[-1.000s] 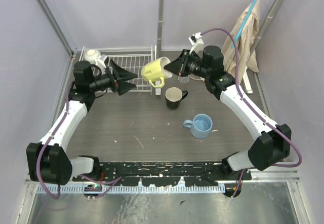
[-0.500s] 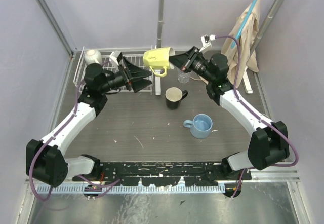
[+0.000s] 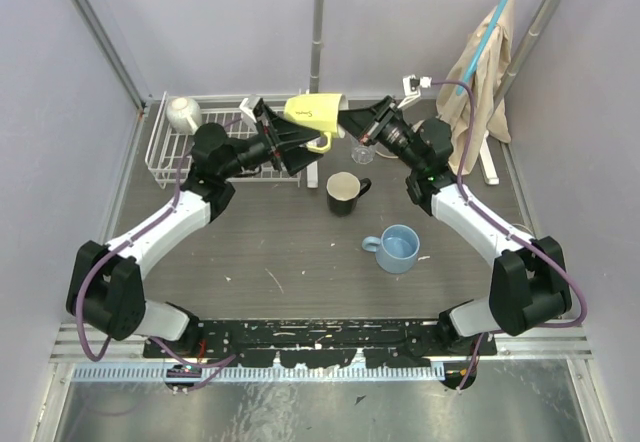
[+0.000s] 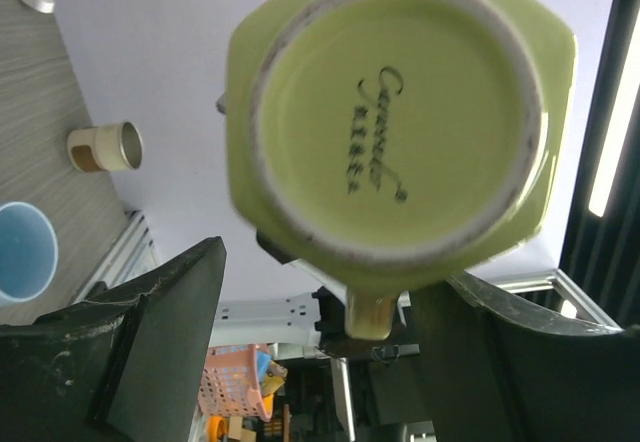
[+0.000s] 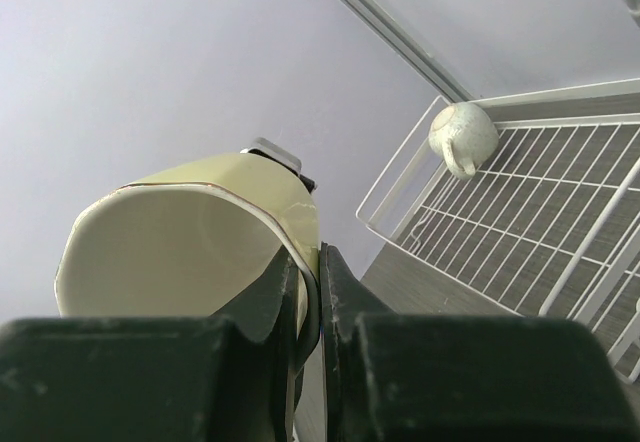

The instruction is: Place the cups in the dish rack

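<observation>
My right gripper [image 3: 346,122] is shut on the rim wall of the yellow mug [image 3: 313,113] and holds it on its side in the air, above the right end of the dish rack [image 3: 165,157]. In the right wrist view one finger is inside the mug [image 5: 190,242] and one outside; the gripper [image 5: 312,292] pinches the wall. My left gripper [image 3: 294,146] is open with the mug's base [image 4: 400,112] just ahead of its jaws [image 4: 330,352], not touching. The cream-white mug [image 3: 182,112] lies in the rack's far left corner [image 5: 462,134]. The black mug [image 3: 344,192], the light blue mug [image 3: 398,247] and the clear glass [image 3: 362,152] stand on the table.
An upright white-grey pole [image 3: 317,32] rises behind the rack. A beige cloth [image 3: 485,62] hangs at the back right. The rack's wire floor [image 5: 520,212] shows beside the cream-white mug. The blue mug also shows at the left edge of the left wrist view [image 4: 22,252].
My right gripper lifted the yellow mug and carried it a little up and toward the back, turning its base toward the left arm. My left arm swung right until its open jaws reached the mug's base.
</observation>
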### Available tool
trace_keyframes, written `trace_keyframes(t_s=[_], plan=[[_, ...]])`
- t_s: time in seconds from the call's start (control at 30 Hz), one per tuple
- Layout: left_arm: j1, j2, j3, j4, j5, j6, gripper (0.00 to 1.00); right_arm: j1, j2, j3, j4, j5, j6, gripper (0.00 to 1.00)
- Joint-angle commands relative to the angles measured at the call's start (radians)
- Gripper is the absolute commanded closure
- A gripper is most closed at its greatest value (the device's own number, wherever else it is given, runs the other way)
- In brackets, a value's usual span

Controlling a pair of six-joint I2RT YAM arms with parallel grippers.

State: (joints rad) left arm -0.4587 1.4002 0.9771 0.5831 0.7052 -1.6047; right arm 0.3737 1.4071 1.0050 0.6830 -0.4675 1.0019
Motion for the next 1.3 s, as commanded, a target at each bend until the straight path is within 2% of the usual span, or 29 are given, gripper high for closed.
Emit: trace_keyframes(t_s=[0.0, 0.53, 0.8, 1.27], plan=[[-0.028, 0.032, 0.053, 0.126, -0.035, -0.064, 0.21, 0.013, -0.041, 0.003, 0.221, 0.036, 0.031, 0.99], [-0.064, 0.059, 0.114, 0.181, -0.04, -0.118, 0.25, 0.019, 0.005, -0.059, 0.312, 0.045, 0.037, 0.99], [-0.064, 0.054, 0.113, 0.203, -0.042, -0.147, 0.32, 0.017, 0.015, -0.087, 0.321, 0.052, 0.012, 0.99], [-0.07, 0.044, 0.143, 0.143, -0.003, -0.13, 0.33, 0.005, 0.048, -0.069, 0.31, 0.052, -0.011, 0.99]])
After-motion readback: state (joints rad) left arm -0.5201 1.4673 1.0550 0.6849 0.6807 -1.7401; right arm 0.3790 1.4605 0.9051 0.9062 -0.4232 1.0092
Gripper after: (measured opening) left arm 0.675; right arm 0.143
